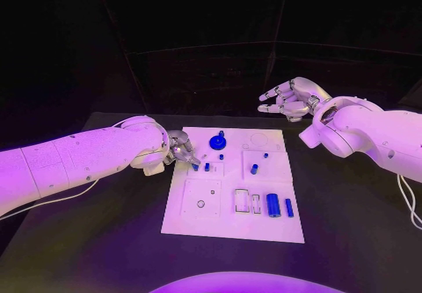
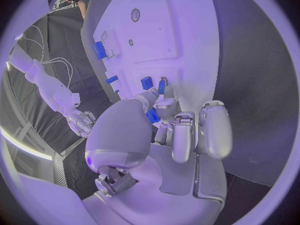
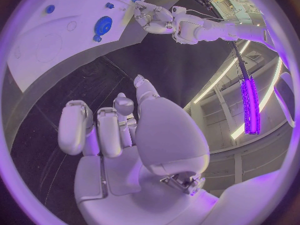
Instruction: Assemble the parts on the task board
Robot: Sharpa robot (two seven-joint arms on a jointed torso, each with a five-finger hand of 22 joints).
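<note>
Two hands: the left hand sits low over the left edge of the task board; the right hand hangs in the air past the board's far right corner, well apart from it.
Left fingers: curled in, fingertips pinching a small blue part; seen from the left wrist, the blue sits between thumb and fingers just above the plate.
Right fingers: loosely spread and holding nothing.
Held part, place: about nine o'clock on the board, just beside a short blue peg standing in the plate.
Held part, axis: mostly hidden by the fingers; I cannot tell which way its long axis runs.
Other parts: a round blue disc near twelve o'clock; a blue cylinder and a thin blue bar near four o'clock, both lying with long axes running from six to twelve.
Risk, slip: the pinch looks shallow, so the part could twist or drop as it is lowered.
Risk, knock: the crowded fingers could nudge the standing peg.
Risk, misfit: a tilted part would likely jam at its seat.
</note>
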